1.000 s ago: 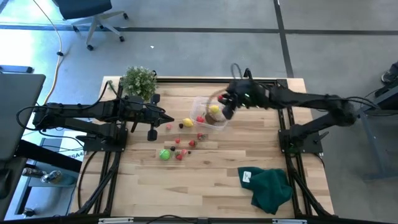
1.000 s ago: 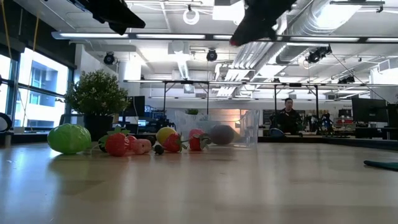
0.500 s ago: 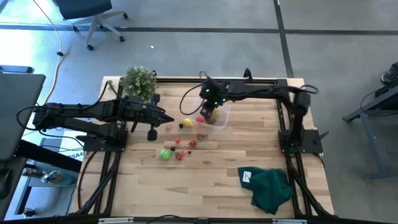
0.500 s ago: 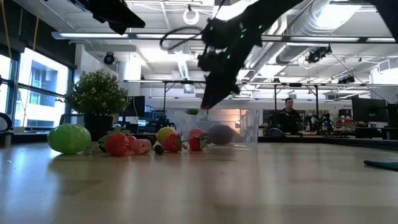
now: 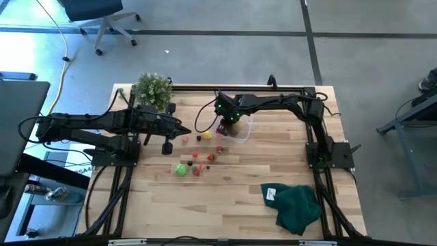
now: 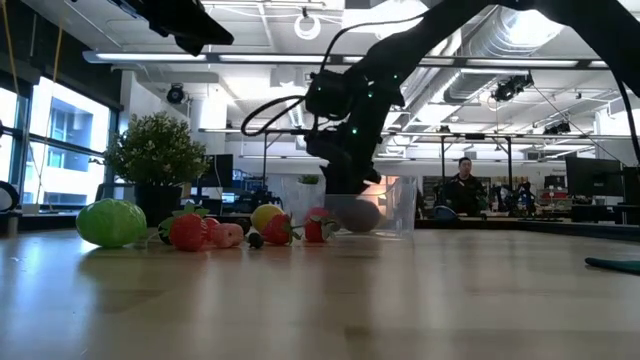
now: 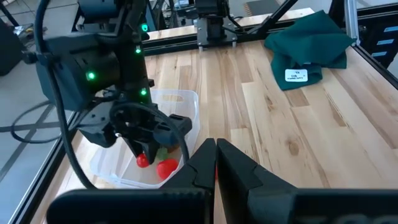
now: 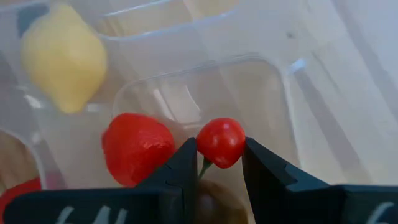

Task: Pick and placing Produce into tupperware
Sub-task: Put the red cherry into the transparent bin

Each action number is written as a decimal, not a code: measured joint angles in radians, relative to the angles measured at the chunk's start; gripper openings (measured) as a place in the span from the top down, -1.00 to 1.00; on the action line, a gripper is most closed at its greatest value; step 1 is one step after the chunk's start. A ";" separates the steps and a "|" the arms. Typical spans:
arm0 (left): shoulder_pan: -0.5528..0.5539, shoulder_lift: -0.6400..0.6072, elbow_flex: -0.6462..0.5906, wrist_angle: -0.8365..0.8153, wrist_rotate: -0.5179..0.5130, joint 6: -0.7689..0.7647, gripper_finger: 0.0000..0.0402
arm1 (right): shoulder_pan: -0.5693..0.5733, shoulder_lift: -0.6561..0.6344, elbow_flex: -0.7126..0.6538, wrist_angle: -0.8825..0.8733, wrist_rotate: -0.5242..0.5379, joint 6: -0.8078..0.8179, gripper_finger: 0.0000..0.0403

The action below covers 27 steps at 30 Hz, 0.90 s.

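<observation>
Nearest in the low view: bare counter (image 6: 320, 300), wide and unobstructed across the front. On the counter's right front in the high view, a crumpled dark green cloth (image 5: 298, 206), well apart from the work area.

Mid-counter, a loose scatter of produce: a bright green piece (image 5: 180, 169) nearest the front, small red pieces (image 5: 199, 166) just beside it, a yellow piece (image 5: 206, 134) farther back, close to the tub. No clear long axis on the roughly round green piece; the yellow one is oval.

Left gripper (image 5: 186, 131) parked over the counter's left side, fingers closed on nothing, pointing toward the tub.

Farther back, the clear tupperware (image 5: 235, 128), roughly square, open side up, toward the rear centre of the counter. Open wood to its right, scattered produce crowding its left front.

Right gripper (image 8: 214, 163) lowered over the tub, fingers (image 8: 177, 174) clamped on a small red cherry tomato (image 8: 220, 142) with its stem hanging down between them. Below in the tub, a red strawberry-like piece (image 8: 136, 147); a yellow lemon (image 8: 63, 57) seen through the clear wall.

At the rear left corner, a leafy potted plant (image 5: 151, 89). Beyond the counter, a person (image 6: 461, 190) in the room.
</observation>
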 joint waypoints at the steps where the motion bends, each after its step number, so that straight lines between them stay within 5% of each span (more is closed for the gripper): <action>1: 0.000 0.000 0.000 0.000 0.000 0.000 0.97 | 0.000 -0.001 0.000 0.004 0.007 0.000 0.55; 27: 0.000 0.000 0.000 0.000 0.000 0.000 0.97 | 0.000 -0.001 -0.002 0.005 0.013 0.003 0.38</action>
